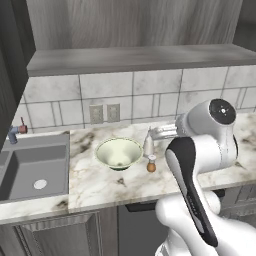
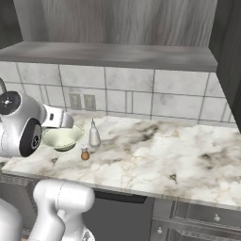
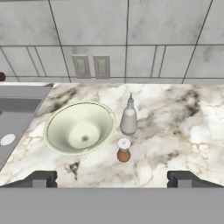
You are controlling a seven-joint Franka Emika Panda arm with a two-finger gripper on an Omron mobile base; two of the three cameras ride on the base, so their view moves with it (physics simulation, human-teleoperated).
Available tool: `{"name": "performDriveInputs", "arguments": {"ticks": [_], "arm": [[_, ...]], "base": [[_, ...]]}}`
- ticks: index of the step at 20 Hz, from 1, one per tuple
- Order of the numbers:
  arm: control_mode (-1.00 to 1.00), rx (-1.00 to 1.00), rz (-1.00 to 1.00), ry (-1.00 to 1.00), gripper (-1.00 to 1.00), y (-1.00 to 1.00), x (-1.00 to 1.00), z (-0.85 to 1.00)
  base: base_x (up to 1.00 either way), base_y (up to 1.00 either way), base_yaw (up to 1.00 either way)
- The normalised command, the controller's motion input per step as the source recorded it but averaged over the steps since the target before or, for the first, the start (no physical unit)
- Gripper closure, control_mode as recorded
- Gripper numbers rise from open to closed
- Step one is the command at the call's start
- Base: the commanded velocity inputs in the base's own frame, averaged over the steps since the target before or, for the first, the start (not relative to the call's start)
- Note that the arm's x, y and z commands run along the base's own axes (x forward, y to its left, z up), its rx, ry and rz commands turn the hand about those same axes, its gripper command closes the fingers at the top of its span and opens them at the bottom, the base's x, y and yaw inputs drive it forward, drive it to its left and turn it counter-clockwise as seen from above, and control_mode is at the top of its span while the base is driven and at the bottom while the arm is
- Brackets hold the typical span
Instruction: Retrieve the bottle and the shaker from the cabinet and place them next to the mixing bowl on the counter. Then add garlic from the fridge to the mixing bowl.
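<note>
The pale cream-green mixing bowl [image 1: 119,152] [image 2: 62,138] [image 3: 79,128] stands empty on the marble counter [image 1: 95,182] [image 2: 155,150] [image 3: 175,131]. The white bottle [image 1: 148,145] [image 2: 94,134] [image 3: 128,120] is upright just right of the bowl. The small orange-brown shaker [image 1: 151,164] [image 2: 84,153] [image 3: 124,151] stands in front of the bottle. My gripper [image 3: 113,179] is open and empty, held back from and above these three, looking down at them. The garlic and the fridge are out of view.
A grey sink [image 1: 35,167] [image 3: 17,109] is set in the counter left of the bowl, with a faucet [image 1: 15,131] behind it. A tiled wall with two outlets [image 1: 105,113] [image 3: 92,65] backs the counter. The cabinet's underside [image 1: 135,57] hangs overhead.
</note>
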Motion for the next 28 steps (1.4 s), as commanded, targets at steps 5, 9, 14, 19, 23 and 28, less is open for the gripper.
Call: {"name": "performDriveInputs", "arguments": {"ticks": [5, 9, 14, 19, 23, 28], "arm": [[-1.0, 0.01, -0.09, -0.09, -1.0, -0.09, -0.17, 0.27], [-1.0, 0.0, 0.0, 0.0, -1.0, 0.0, 0.0, 0.0], [-1.0, 0.0, 0.0, 0.0, -1.0, 0.0, 0.0, 0.0], [1.0, 0.0, 0.0, 0.0, -1.0, 0.0, 0.0, 0.0], [1.0, 0.0, 0.0, 0.0, -1.0, 0.0, 0.0, 0.0], [1.0, 0.0, 0.0, 0.0, -1.0, 0.0, 0.0, 0.0]], "base": [[0.0, 0.0, 0.0], [0.0, 0.0, 0.0], [0.0, 0.0, 0.0], [-0.26, 0.0, 0.0], [-1.0, 0.0, -0.05], [-0.98, 0.0, -0.06]]}}
